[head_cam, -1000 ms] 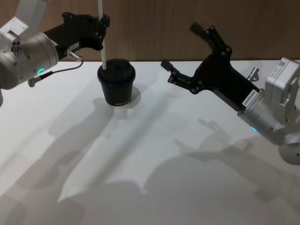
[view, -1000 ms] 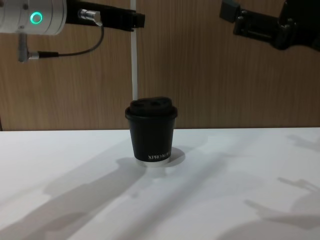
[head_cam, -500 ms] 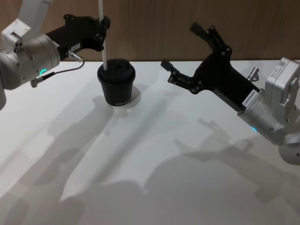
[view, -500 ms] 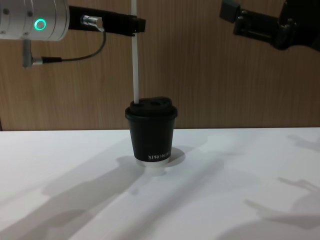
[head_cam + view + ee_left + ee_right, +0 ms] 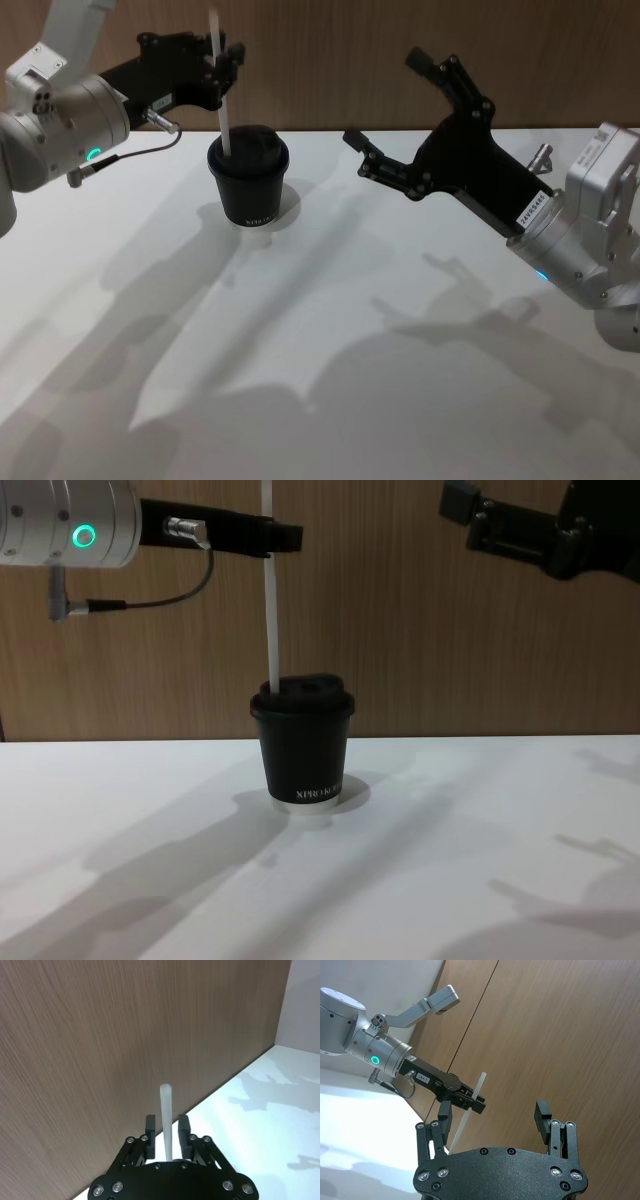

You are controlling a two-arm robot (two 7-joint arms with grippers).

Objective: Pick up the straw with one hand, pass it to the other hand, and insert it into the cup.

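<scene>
The black lidded cup (image 5: 250, 185) (image 5: 303, 750) stands on the white table, left of centre. The thin white straw (image 5: 220, 90) (image 5: 270, 610) rises upright from the left side of its lid, lower end in the lid. My left gripper (image 5: 224, 58) (image 5: 167, 1124) hovers above the cup with its fingers on either side of the straw (image 5: 166, 1115), open, with a small gap on each side. My right gripper (image 5: 383, 95) (image 5: 493, 1110) hangs in the air to the right of the cup, fingers spread wide and holding nothing.
A wooden wall (image 5: 330, 60) runs close behind the cup and both grippers. The white table (image 5: 300, 330) stretches bare toward me, crossed by arm shadows. The left arm's black cable (image 5: 140, 150) loops under the arm, higher than the cup and to its left.
The left gripper's fingers have parted off the straw. The straw has slid down into the cup lid, its top end now showing in the head view. The right arm has not moved.
</scene>
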